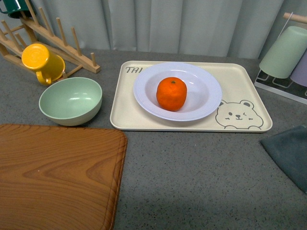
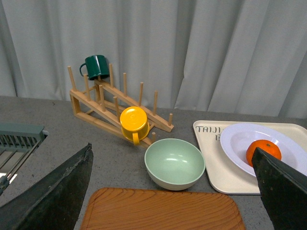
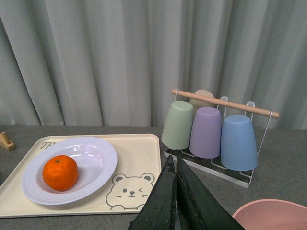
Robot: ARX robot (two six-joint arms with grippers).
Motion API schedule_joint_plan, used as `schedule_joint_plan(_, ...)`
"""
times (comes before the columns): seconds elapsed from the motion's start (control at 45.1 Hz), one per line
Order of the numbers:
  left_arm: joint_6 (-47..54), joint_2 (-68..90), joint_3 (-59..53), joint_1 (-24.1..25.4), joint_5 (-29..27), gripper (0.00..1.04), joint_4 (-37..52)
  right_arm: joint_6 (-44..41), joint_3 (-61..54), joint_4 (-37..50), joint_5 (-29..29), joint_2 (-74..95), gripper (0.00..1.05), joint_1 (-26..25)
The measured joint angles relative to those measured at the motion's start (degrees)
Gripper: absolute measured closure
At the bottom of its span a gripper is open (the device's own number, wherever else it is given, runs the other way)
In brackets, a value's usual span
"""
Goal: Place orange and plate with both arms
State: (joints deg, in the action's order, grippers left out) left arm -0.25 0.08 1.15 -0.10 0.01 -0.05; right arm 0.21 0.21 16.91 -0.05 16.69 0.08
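Orange (image 1: pixel 171 93) in plate (image 1: pixel 201 108) on tray (image 1: pixel 249 91), far-centre of table. Bare table along near edge, right of board (image 1: pixel 57 177). Left gripper (image 2: pixel 172 191) fingers spread, empty. Right gripper (image 3: pixel 175 201) fingers closed together, empty.

Orange (image 1: pixel 171 93): dimpled skin, slight shine. Plate (image 1: pixel 204 91): smooth white, glossy, looks plastic, fine ridges on rim. Tray (image 1: pixel 240 79): beige, matt, smooth. Bowl (image 1: pixel 70 100) near desk's left edge: pale green, satin sheen. Board (image 1: pixel 53 177) at near left corner: wood, visible grain, semi-gloss. Desk surface (image 1: pixel 192 177): grey, speckled, rough-looking. My left fingers (image 2: pixel 48 191): dark, matt, grainy.
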Motion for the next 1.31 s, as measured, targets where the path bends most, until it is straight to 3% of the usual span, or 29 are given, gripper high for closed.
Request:
schedule_joint_plan(0.421,0.00,0.00,0.00,0.00,0.00,0.06,0.00,-0.02,0.02,-6.80,0.02,-6.80,1.04,0.00)
schedule_joint_plan(0.51,0.00,0.00,0.00,0.00,-0.04,0.06,0.00,-0.04,0.09,-16.28,0.00,-14.45,1.04,0.00)
schedule_joint_plan(0.709,0.00,-0.02,0.00,0.00,-0.02,0.06,0.00,-0.13,0.09,-16.76,0.00,-16.39,1.03,0.00)
schedule_joint_plan(1.086,0.00,-0.02,0.00,0.00,-0.02,0.06,0.00,-0.15,0.09,-16.81,0.00,-16.44,0.39,0.00)
schedule_joint_plan(1.308,0.00,-0.02,0.00,0.00,-0.02,0.06,0.00,-0.13,0.09,-16.81,0.00,-16.44,0.09,0.00)
